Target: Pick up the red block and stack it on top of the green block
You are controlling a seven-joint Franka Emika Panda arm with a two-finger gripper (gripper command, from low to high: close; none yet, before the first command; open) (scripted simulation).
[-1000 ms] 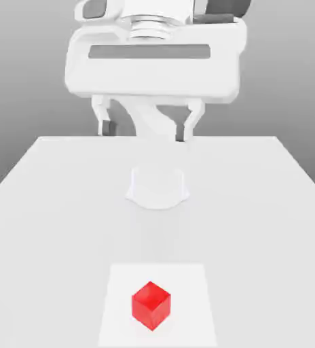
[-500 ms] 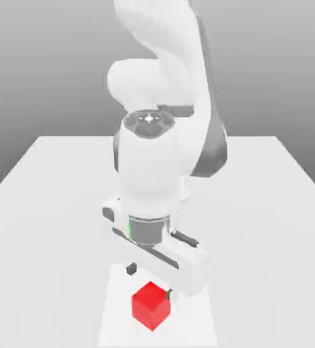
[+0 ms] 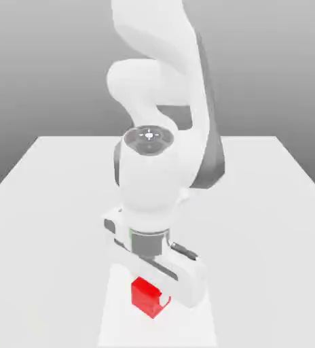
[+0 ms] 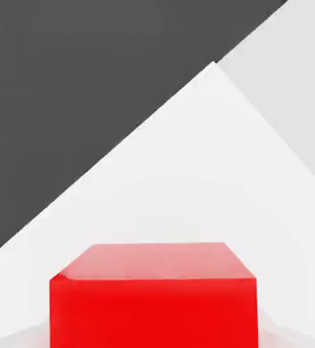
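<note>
We see our hand [image 3: 149,293] clamped around the red block [image 3: 145,295], low over the white desk [image 3: 58,204].

red block [image 3: 145,295], on white table

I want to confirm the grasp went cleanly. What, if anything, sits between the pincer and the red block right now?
Nothing visible does. The pincer is down over the red block and shut on it, on the pale mat at the table's near edge. No green block is in sight, so the way there cannot be judged.
</note>
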